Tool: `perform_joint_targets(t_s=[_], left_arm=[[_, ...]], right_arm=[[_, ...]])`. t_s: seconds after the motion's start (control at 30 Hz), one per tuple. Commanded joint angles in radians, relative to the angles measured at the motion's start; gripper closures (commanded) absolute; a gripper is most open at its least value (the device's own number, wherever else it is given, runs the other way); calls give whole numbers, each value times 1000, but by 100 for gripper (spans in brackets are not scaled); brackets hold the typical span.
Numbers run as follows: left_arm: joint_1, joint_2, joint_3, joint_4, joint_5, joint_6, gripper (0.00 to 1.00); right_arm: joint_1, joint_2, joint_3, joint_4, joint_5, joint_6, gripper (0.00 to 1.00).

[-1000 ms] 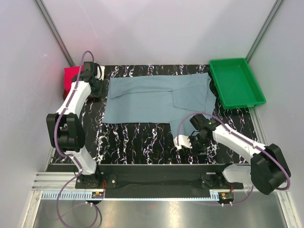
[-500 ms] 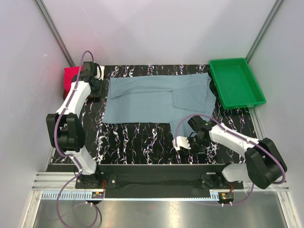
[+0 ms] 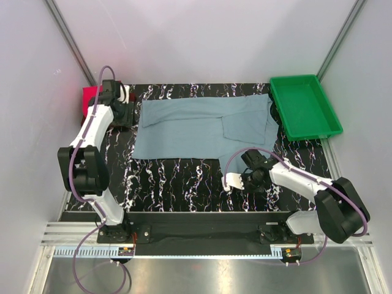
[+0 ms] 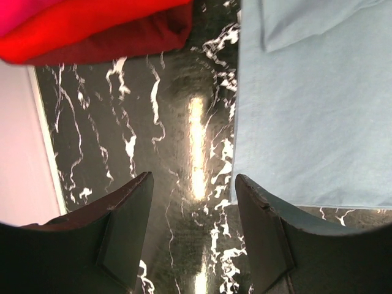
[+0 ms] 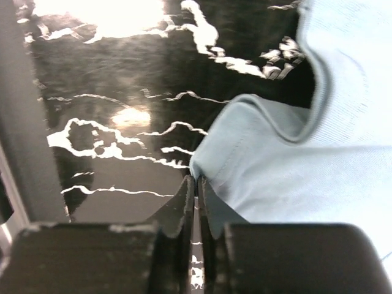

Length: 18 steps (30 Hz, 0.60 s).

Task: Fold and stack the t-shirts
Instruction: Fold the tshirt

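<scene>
A dusty grey-blue t-shirt [image 3: 196, 125] lies spread flat across the back of the black marbled table, with a flap running down toward the front right. My right gripper [image 3: 231, 182] sits at that flap's lowest corner. In the right wrist view its jaws [image 5: 197, 179] are pressed together with the corner of the cloth [image 5: 294, 171] caught at their tips. My left gripper [image 4: 193, 180] stands open over bare table, between the shirt's left edge [image 4: 318, 110] and a folded red t-shirt [image 4: 110, 30] with a magenta-pink one [image 4: 18, 9] on it.
A green plastic tray [image 3: 294, 78] stands at the back right corner, next to the shirt's right side. The folded stack [image 3: 90, 98] sits in the back left corner against the wall. White walls close in the table on three sides.
My right gripper has shut on the shirt's corner and edged slightly left. My left arm has shifted a little toward the back left, its jaws still open.
</scene>
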Motion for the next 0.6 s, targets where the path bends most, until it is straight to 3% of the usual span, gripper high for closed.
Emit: perform_joint_targets(t_s=[0.0,0.17,0.3,0.57], left_arm=[[33,-76,-2,-36,59,-37,39],[85,-115,-35,-203,233,-72,40],[97,-133,-136,-251,335,-69,52],[122,-86,-246,-251,425,-97,49]], right_arm=[[8,-47,-3,65,70,46,96],[8,-119,34,38,93,99,100],[8,-145,59,19,104,146,100],[8,-145,65,34,125,183,100]])
